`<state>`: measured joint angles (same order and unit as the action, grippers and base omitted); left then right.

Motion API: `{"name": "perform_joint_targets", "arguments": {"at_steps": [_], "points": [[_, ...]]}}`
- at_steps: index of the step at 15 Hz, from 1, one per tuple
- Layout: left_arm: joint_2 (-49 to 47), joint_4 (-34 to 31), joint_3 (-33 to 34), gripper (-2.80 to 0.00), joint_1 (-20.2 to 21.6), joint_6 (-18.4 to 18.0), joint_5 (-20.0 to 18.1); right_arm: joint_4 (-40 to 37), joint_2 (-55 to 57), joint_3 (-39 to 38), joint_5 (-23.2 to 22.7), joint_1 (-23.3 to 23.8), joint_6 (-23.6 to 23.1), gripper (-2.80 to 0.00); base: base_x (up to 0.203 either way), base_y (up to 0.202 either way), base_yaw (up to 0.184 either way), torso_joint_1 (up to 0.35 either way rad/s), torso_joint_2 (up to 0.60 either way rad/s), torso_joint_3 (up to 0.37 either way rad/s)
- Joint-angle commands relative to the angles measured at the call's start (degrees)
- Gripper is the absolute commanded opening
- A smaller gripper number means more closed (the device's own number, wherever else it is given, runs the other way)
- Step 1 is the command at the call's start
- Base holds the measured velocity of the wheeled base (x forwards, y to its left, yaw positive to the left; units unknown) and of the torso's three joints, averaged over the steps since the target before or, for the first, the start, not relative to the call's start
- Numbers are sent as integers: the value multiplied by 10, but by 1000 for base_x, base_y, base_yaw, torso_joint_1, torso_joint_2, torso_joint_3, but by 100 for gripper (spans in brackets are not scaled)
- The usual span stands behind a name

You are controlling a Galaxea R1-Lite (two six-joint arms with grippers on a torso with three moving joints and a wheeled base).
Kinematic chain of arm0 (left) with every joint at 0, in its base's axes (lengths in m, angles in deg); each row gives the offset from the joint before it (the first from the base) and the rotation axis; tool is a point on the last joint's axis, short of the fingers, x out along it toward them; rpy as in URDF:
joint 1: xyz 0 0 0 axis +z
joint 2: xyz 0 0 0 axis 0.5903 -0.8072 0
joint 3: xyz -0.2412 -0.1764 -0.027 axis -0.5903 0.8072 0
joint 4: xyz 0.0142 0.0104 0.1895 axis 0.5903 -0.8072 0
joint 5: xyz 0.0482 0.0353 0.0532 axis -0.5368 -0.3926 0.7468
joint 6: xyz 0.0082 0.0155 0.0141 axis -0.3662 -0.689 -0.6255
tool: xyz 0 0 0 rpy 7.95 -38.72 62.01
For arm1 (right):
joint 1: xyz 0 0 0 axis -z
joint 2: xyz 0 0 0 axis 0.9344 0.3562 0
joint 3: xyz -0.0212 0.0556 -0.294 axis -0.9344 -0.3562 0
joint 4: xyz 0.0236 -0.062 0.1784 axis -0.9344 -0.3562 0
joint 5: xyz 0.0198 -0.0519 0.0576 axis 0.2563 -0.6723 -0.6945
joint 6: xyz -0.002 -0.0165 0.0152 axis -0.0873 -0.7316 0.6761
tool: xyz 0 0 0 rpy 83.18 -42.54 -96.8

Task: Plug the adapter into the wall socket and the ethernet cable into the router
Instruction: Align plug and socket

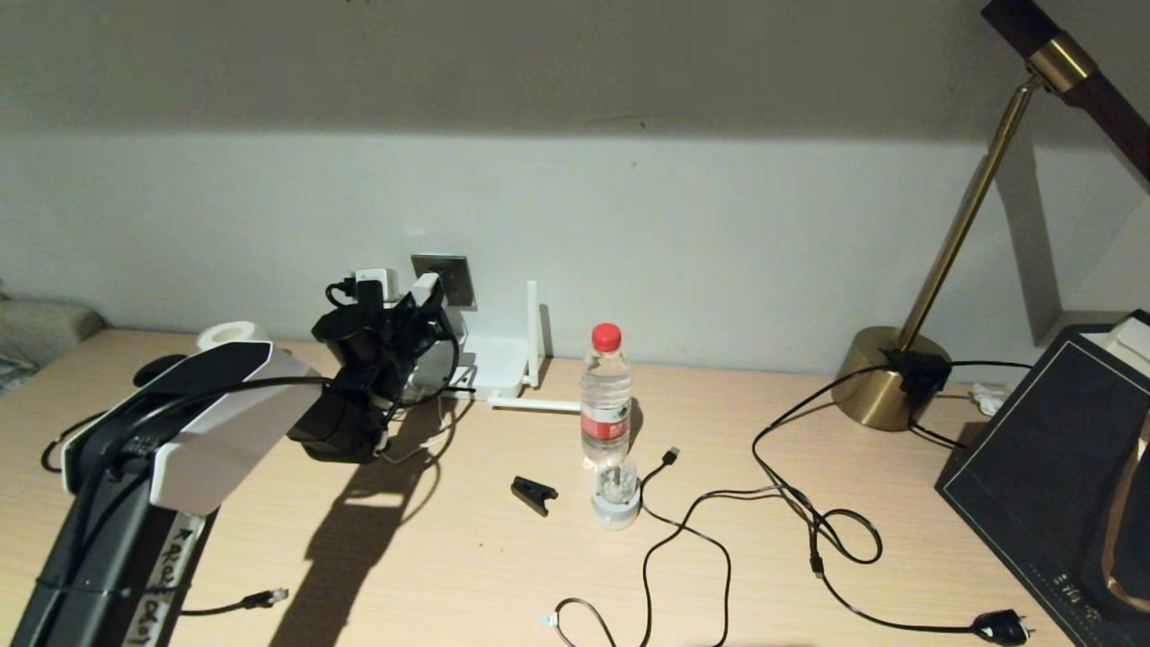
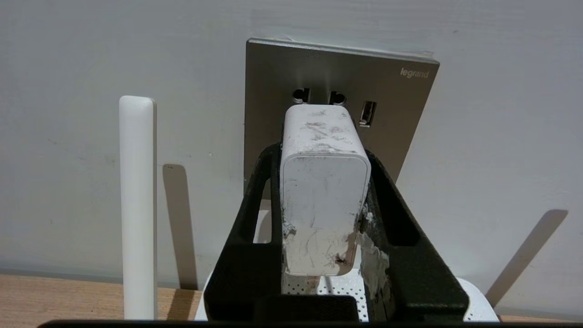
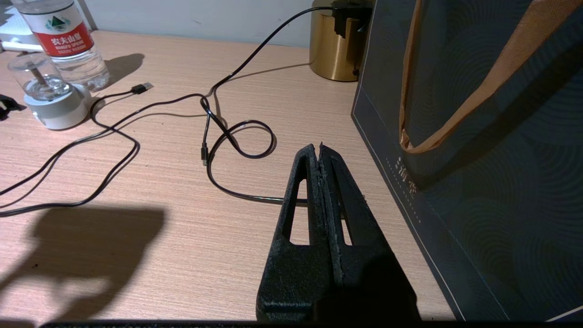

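My left gripper is shut on the white adapter, its black fingers pressing both sides. The adapter's far end sits right at the grey wall socket, just below two round pin holes; the prongs are hidden. In the head view the left gripper holds the adapter up against the wall socket, above the white router. The ethernet cable's clip plug lies at the desk's front left. My right gripper is shut and empty, well above the desk.
A water bottle, a small clear gadget, a black clip and a loose black USB cable lie mid-desk. The brass lamp base and its cord's plug are right. A dark bag stands beside the right gripper.
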<state>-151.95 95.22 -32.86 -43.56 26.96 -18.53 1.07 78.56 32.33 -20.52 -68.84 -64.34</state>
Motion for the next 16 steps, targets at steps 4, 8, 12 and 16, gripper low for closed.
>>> {"name": "perform_joint_targets", "arguments": {"at_steps": [4,8,12,16], "points": [[-6,1,-10,-280,4,0,0,0,1,-3,0,0,0,-280,0,0,0,0,0,0],[-13,-7,-27,-280,2,0,0,0,1,-3,0,1,0,-280,0,0,0,0,0,0],[-13,-10,-34,-280,-1,-1,1,1,1,-3,0,1,0,-280,0,0,0,0,0,0],[-12,-16,-36,-280,-1,-1,1,0,1,-3,0,0,0,-280,0,0,0,0,0,0]]}}
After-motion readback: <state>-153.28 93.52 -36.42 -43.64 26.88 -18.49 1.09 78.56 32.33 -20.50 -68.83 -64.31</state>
